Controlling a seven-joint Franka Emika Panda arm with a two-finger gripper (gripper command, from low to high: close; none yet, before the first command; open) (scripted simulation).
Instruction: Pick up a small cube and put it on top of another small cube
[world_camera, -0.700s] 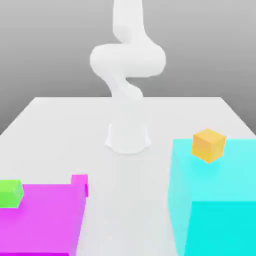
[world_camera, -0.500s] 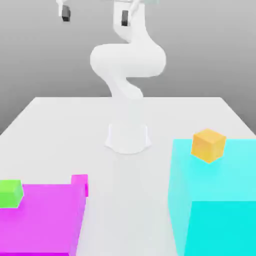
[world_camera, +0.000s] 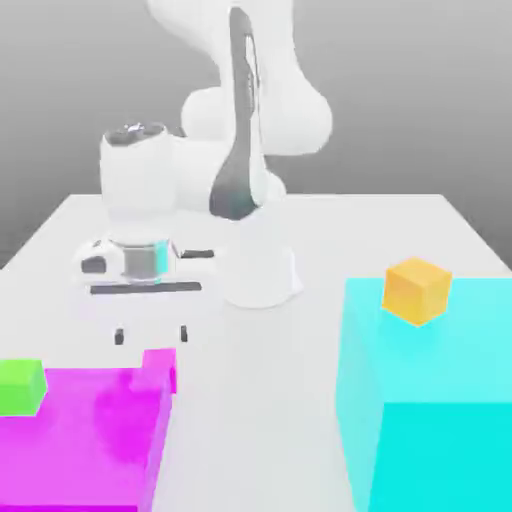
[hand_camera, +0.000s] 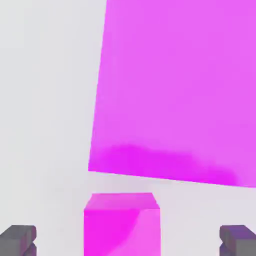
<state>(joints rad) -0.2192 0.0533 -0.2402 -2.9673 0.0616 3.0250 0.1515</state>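
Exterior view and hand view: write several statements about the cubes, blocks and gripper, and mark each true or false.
1. The orange cube sits on top of the cyan block. True.
2. The gripper is shut on the small magenta cube. False: it is open, above the cube, holding nothing.
3. The green cube rests on the large magenta block. True.
4. The small magenta cube is stacked on the green cube. False: they stand apart, at opposite ends of the block's far edge.
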